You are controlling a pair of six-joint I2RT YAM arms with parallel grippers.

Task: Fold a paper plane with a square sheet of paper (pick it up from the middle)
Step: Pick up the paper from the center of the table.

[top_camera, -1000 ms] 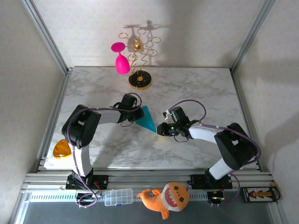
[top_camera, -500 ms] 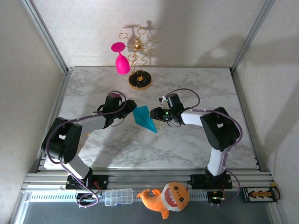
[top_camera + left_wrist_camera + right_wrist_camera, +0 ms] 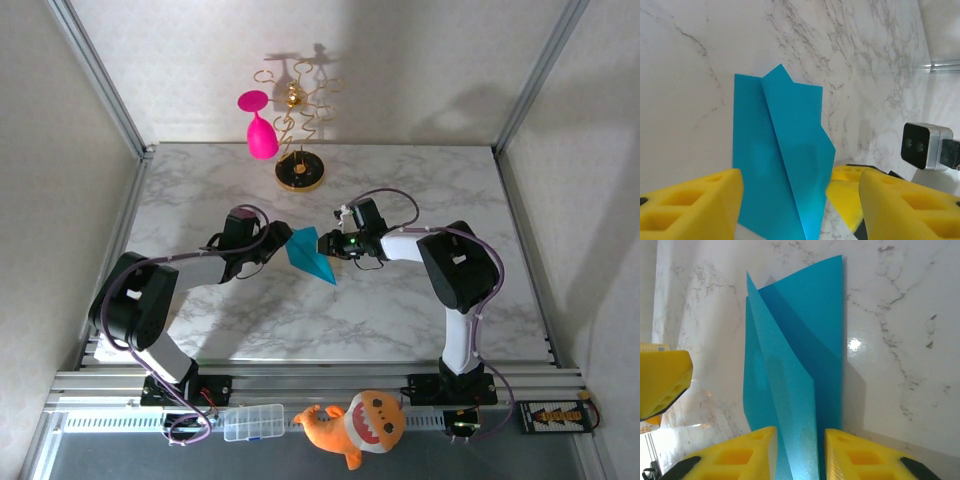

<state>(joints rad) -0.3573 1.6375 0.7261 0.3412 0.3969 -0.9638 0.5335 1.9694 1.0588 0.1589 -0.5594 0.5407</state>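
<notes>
On the marble table (image 3: 420,190), nearer than the gold stand (image 3: 299,172), the left gripper (image 3: 279,240) had just spread its jaws and let go. That left the right gripper (image 3: 332,245) alone closing on the paper plane (image 3: 308,255), probably a handover mid-fold. Its long axis ran diagonally, nose pointing away from the stand.

The paper plane (image 3: 311,256) is turquoise-blue. The surface (image 3: 420,310) is white marble with grey veins. At twelve o'clock are a hot-pink goblet (image 3: 261,136) and a gold stand (image 3: 299,176); at six, an orange plush toy (image 3: 355,425). The jaws are yellow.
</notes>
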